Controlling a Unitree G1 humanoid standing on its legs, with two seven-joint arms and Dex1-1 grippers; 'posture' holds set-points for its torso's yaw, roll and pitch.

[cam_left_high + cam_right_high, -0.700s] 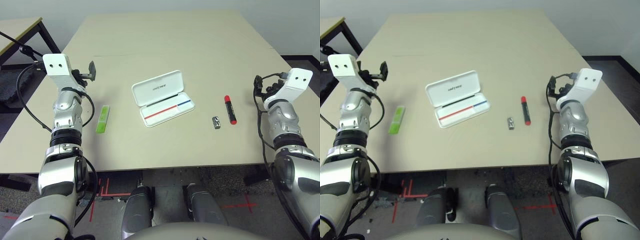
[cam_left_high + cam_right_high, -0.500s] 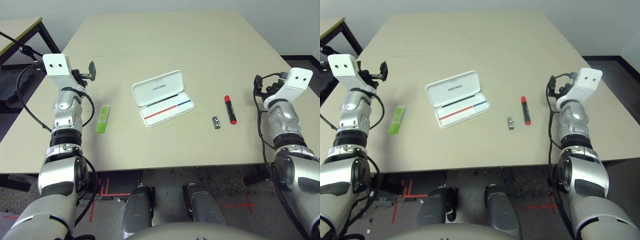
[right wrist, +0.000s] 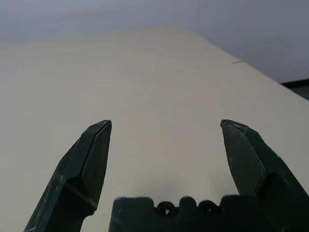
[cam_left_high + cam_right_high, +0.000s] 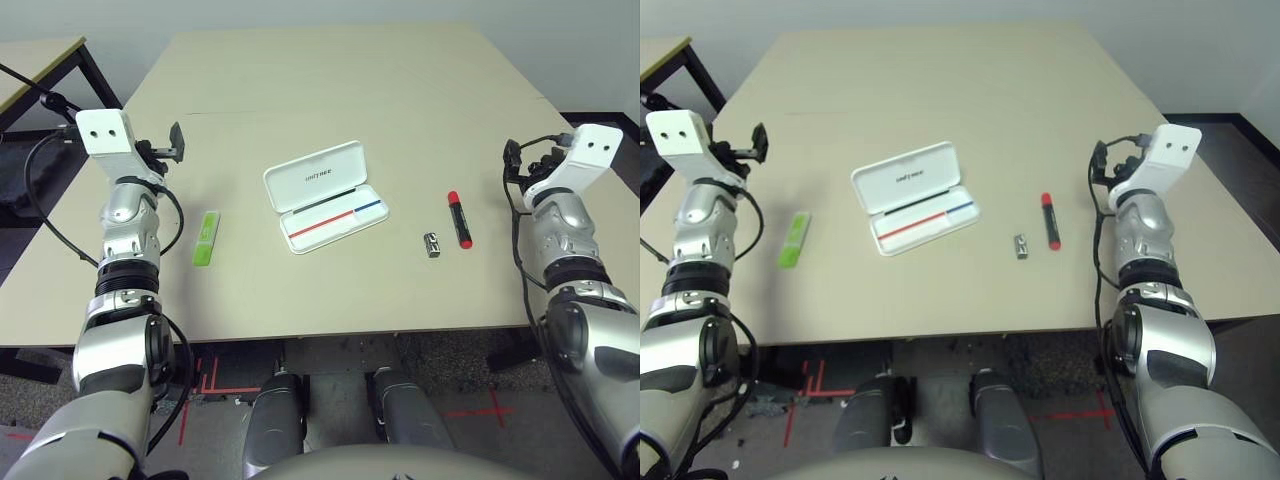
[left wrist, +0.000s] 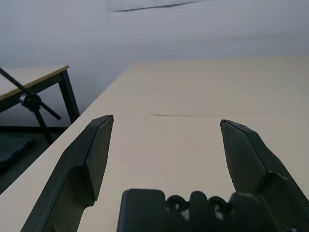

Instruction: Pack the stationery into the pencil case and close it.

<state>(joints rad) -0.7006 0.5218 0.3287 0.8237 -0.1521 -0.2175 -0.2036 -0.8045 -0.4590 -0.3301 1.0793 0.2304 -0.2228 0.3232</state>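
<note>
The table (image 4: 330,90) has a smooth, matt top the colour of sand, like painted board. The pencil case (image 4: 324,195) looks like hard white plastic with a soft shine. The marker (image 4: 460,220) is smooth black plastic with red ends. The green bar (image 4: 206,239) looks like bright plastic. The little clip (image 4: 432,245) has shiny silver metal and black parts. The robot's forearms (image 4: 128,225) are shiny silver metal. The left gripper (image 5: 164,140) and the right gripper (image 3: 164,140) have dull black plastic fingers, with small scuffs on their edges.
</note>
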